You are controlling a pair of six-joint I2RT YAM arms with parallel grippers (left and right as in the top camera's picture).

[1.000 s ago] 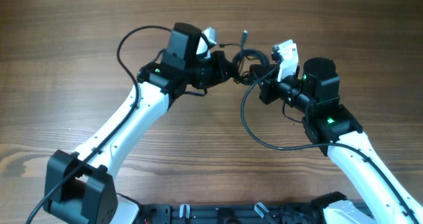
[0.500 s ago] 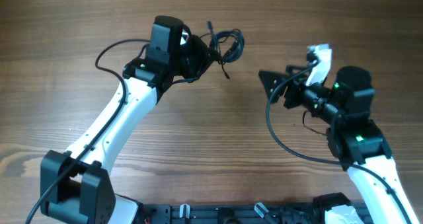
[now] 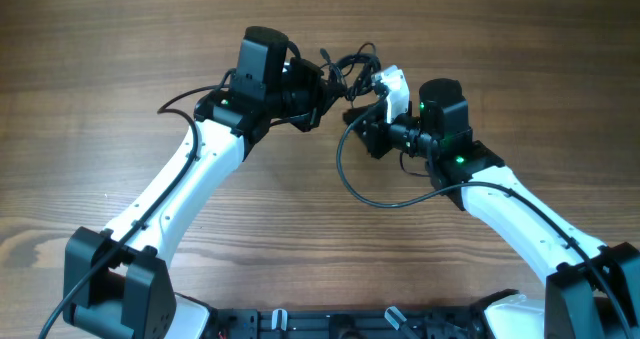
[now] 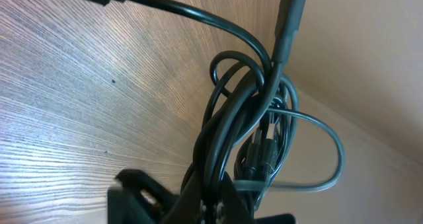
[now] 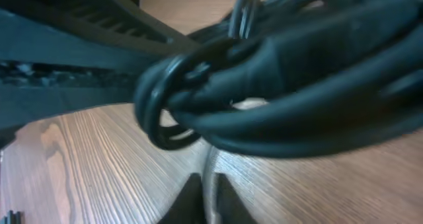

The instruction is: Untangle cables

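Note:
The cables are a tangled coil of thin black wires held above the wooden table, between the two grippers. My left gripper is shut on the coil from the left; in the left wrist view the loops rise out of its closed jaws. My right gripper sits just below and right of the coil. In the right wrist view the coil fills the top, and a single thin strand runs down between the nearly closed jaws.
The right arm's own thicker black cable loops out to the left below its wrist. The left arm's cable arches beside its wrist. A black rail runs along the table's front edge.
The right arm has swung back left and down to the coil and now pinches a strand. The left gripper, still holding the coil, has shifted slightly right.

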